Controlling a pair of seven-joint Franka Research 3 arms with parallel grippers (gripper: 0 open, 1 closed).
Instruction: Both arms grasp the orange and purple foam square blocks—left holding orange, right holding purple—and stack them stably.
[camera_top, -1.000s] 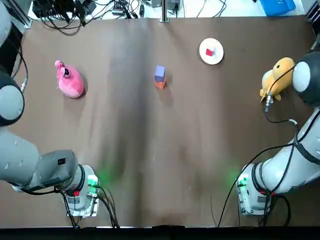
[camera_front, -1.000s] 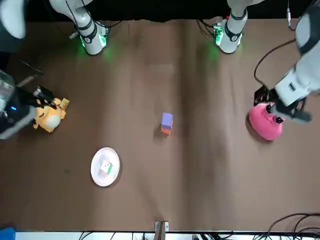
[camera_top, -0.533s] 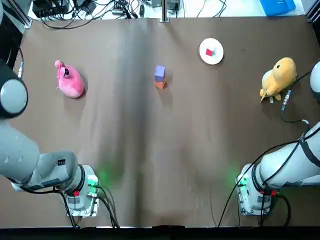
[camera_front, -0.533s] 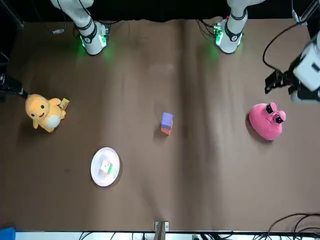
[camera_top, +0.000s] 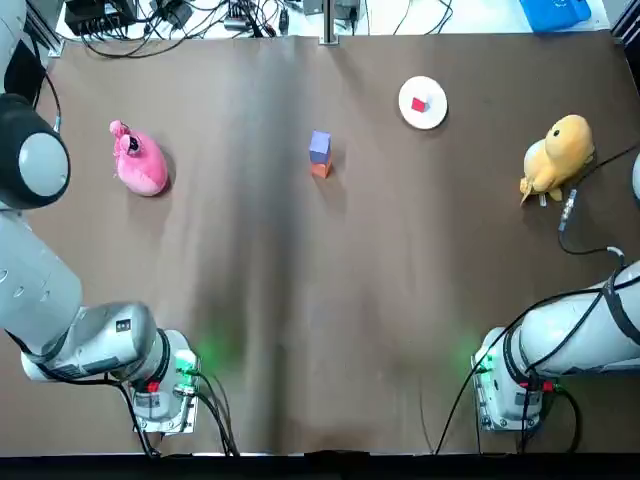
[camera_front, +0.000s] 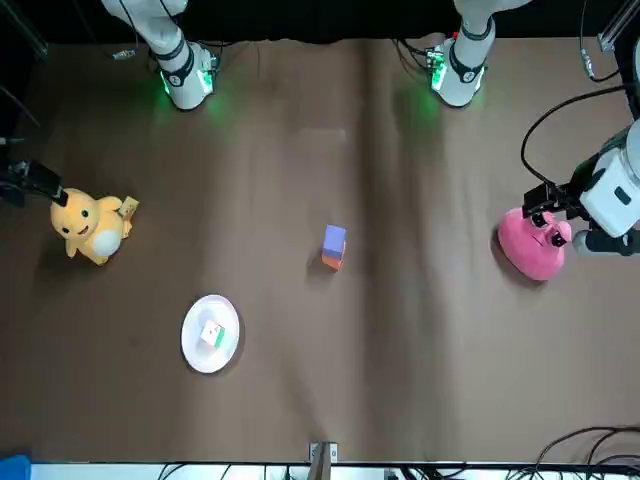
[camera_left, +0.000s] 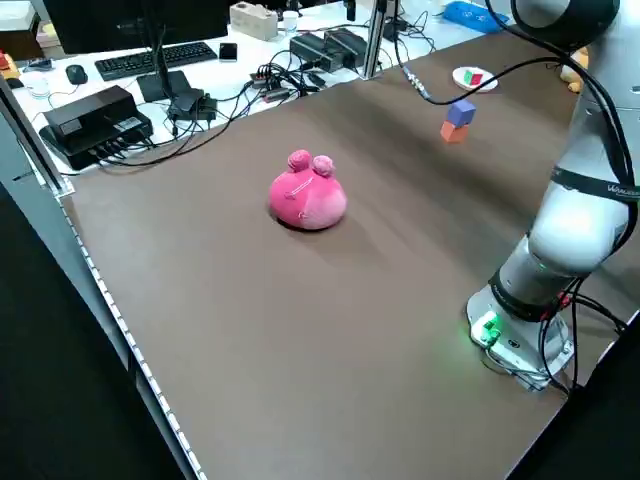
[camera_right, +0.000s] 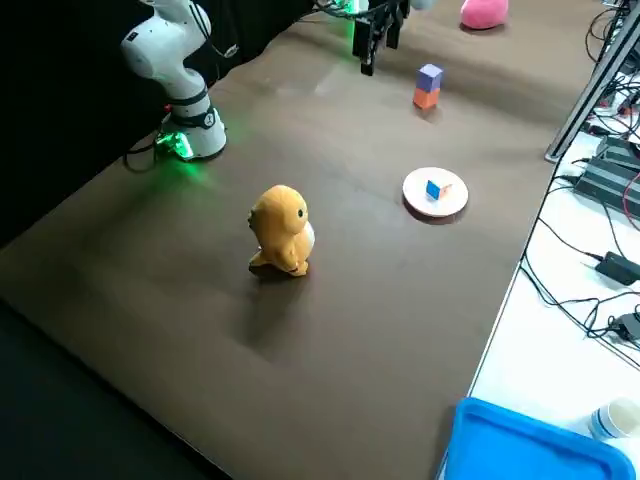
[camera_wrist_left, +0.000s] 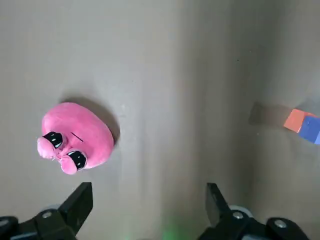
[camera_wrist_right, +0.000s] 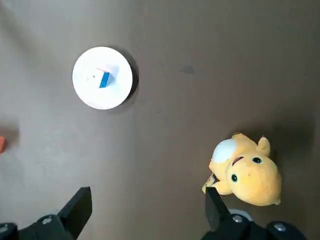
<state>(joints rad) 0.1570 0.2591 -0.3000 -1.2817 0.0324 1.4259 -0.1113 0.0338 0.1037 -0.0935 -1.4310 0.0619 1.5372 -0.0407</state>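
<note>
A small purple block (camera_top: 320, 146) sits on top of an orange block (camera_top: 321, 171) near the middle of a brown table (camera_top: 300, 320), slightly toward the far edge. Nothing touches the two-block tower.

The left gripper (camera_wrist_left: 148, 190) hangs above the robot's left side of the table, over a pink plush toy (camera_top: 138, 162), with its fingers spread wide and nothing between them. The right gripper (camera_wrist_right: 147, 193) hangs above the right side, over a yellow plush toy (camera_top: 555, 155), also spread wide and empty. Both are well apart from the tower.

The stacking looks done, so the step in hand seems to be leaving the tower alone. Doing that well means keeping both grippers high and out at the sides, and letting no finger or trailing cable sweep across the centre. Foam is light, so even a soft brush could likely tip the top block.

Both blocks are small cubes with matte faces. The purple one stands upright on the orange one, and their sides appear roughly in line. A white plate (camera_top: 437, 112) holding a small coloured cube (camera_top: 419, 104) lies near, to the right, apart from them.
</note>
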